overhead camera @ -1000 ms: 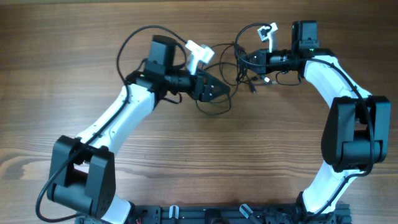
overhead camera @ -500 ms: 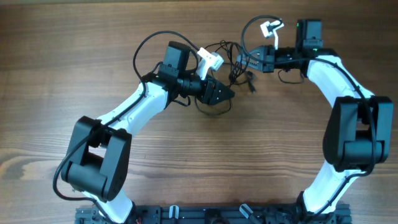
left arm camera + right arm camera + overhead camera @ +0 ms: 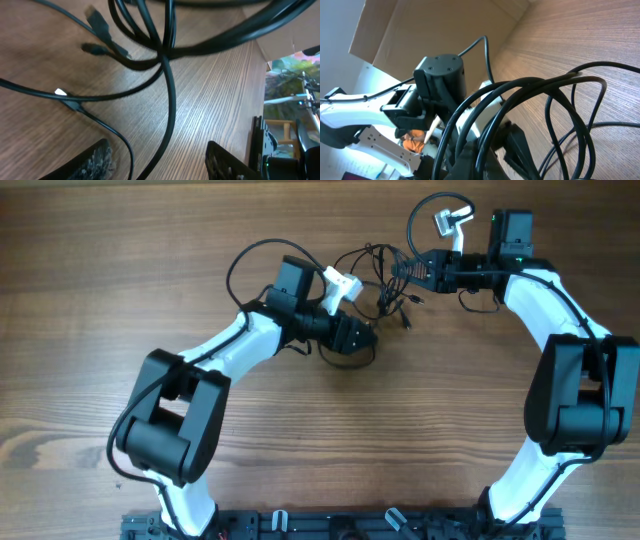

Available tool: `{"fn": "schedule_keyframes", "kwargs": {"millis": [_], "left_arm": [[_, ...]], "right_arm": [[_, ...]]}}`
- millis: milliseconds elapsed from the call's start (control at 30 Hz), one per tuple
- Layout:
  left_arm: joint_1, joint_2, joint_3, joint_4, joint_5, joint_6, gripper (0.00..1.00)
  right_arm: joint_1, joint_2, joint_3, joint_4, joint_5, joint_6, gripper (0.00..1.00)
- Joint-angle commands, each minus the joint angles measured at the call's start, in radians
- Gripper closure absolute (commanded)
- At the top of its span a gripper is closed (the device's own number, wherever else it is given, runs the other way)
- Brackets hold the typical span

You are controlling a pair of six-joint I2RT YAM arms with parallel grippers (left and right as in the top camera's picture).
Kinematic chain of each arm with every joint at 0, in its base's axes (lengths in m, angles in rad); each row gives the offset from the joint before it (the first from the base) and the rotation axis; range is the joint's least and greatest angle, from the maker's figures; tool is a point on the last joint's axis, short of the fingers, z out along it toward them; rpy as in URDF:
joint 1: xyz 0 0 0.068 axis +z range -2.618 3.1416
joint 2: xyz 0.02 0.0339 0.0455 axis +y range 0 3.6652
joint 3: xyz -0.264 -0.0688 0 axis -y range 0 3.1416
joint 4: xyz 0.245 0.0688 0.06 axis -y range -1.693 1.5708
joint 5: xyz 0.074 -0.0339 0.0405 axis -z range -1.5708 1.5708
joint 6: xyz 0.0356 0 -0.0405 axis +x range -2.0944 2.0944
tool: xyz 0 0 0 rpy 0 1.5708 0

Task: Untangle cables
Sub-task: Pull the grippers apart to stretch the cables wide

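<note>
**Desk:** What do you have, starting at your side?

**Me:** My left gripper is the nearer of the two, low over the wooden table around the middle. On its wrist camera my fingers stand wide apart, released. One black cord runs across the wood between them without being pinched.

**Desk:** And the cables?

**Me:** The cables sit just beyond that gripper and a little to the right, as a loose tangle of thin black cords. One loop curls round the near side of the left gripper. Two small plug ends lie on the wood just past my left fingers.

**Desk:** The right arm?

**Me:** My right gripper is the farthest, at the right edge of the tangle and pointing left. On its wrist camera several cords are bunched together at its fingertips and arc away from there in big loops. I read it as clenched on the cables. Beyond those loops I see my left arm's wrist facing me.
</note>
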Motion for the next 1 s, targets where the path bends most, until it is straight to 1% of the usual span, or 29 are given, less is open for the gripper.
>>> {"fn": "schedule_keyframes", "kwargs": {"millis": [0,33,67,133,167,200,233,333,367,400,500,567,633,733,833,900,967], "left_arm": [[-0.014,0.037,0.011,0.019,0.012,0.013,0.48],[-0.014,0.041,0.011,0.025,0.009,0.012,0.55],[-0.014,0.041,0.011,0.030,0.008,0.013,0.95],[-0.011,0.040,0.011,0.053,0.005,-0.009,0.96],[0.002,0.035,0.012,0.081,0.005,-0.058,0.96],[0.032,0.020,0.012,0.112,0.006,-0.109,0.96],[0.083,-0.022,0.012,0.124,0.006,-0.127,0.96],[0.219,-0.165,0.012,0.098,0.006,-0.127,0.96],[0.270,-0.229,0.012,0.083,0.006,-0.127,0.96],[0.306,-0.281,0.012,0.066,0.006,-0.126,0.96],[0.369,-0.405,0.012,0.012,0.005,-0.115,0.96],[0.372,-0.426,0.012,0.001,0.004,-0.113,0.96],[0.372,-0.425,0.012,-0.004,0.004,-0.111,0.96],[0.377,-0.425,0.012,-0.007,0.001,-0.093,0.96],[0.431,-0.425,0.012,-0.010,0.002,-0.093,0.96],[0.475,-0.425,0.012,-0.018,0.002,-0.093,0.96],[0.567,-0.425,0.012,-0.029,0.002,-0.093,0.96]], "right_arm": [[-0.002,0.016,0.004,0.006,-0.051,0.008,0.95],[-0.002,0.016,0.004,0.006,-0.051,0.011,0.95],[-0.002,0.016,0.004,0.006,-0.051,0.011,0.95],[-0.002,0.016,0.004,0.009,-0.037,0.020,0.96],[-0.002,0.016,0.004,0.008,0.000,0.046,0.95],[-0.002,0.016,0.004,0.002,0.065,0.073,0.95],[-0.003,0.016,0.004,-0.013,0.140,0.091,0.95],[-0.006,0.016,0.004,-0.134,0.425,0.112,0.95],[-0.006,0.016,0.004,-0.201,0.570,0.113,0.95],[-0.006,0.016,0.004,-0.240,0.675,0.137,0.95],[-0.006,0.016,0.004,-0.372,1.024,0.272,0.95],[-0.006,0.016,0.004,-0.448,1.203,0.356,0.96],[-0.006,0.016,0.004,-0.491,1.286,0.370,0.95],[-0.017,0.016,0.004,-0.552,1.482,0.462,0.96],[-0.084,0.016,0.004,-0.589,1.554,0.475,0.96],[-0.138,0.016,0.004,-0.605,1.560,0.474,0.96],[-0.208,0.016,0.004,-0.615,1.560,0.460,0.96]]}}
